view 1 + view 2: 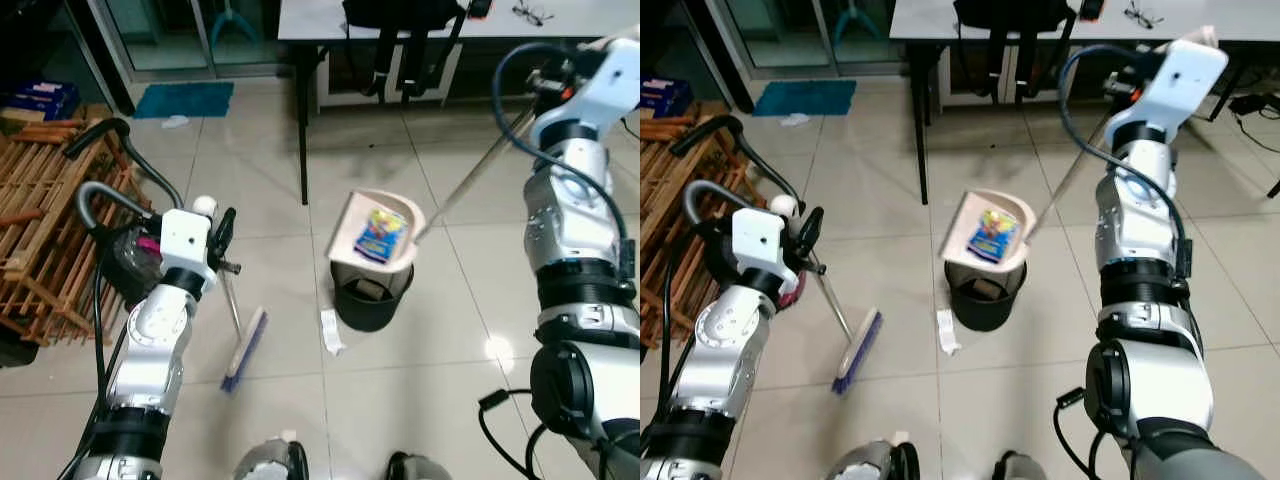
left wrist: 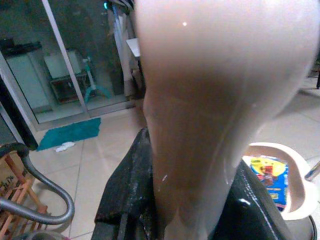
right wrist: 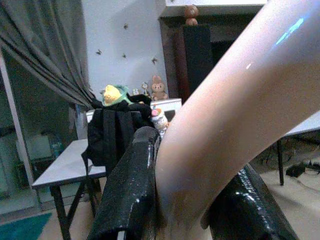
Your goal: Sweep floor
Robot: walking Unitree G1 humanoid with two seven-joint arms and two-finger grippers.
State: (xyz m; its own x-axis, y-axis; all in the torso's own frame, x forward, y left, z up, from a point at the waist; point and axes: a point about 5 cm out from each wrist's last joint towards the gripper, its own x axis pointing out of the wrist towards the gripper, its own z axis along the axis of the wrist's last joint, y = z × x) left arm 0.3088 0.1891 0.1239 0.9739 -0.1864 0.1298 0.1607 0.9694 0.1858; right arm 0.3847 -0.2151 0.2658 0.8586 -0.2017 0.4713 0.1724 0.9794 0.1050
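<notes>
The floor [image 1: 470,330] is glossy pale tile. A white tabletop [image 1: 310,15] on dark legs stands at the far side with a black backpack [image 1: 400,12] and a pair of glasses [image 1: 533,13] on it. A teal mat [image 1: 185,98] lies before glass doors, and a wooden rack [image 1: 40,215] sits on the robot's left.

A black bin [image 1: 371,295] stands mid-floor, with a white scrap of paper [image 1: 331,331] lying just beside it. The pink dustpan [image 1: 378,230] is tilted over the bin's mouth, and a colourful wrapper [image 1: 381,234] lies in it. The dustpan's long handle [image 1: 480,172] slopes up to the right end effector [image 3: 180,200], raised high with its black fingers [image 3: 130,195] clenched around the handle's end.

The left arm is bent and lifted. Its left end effector [image 2: 185,200] is clenched around the broom's handle top. The broom [image 1: 243,347] slants down, and its purple bristles rest on the floor to the left of the bin.
</notes>
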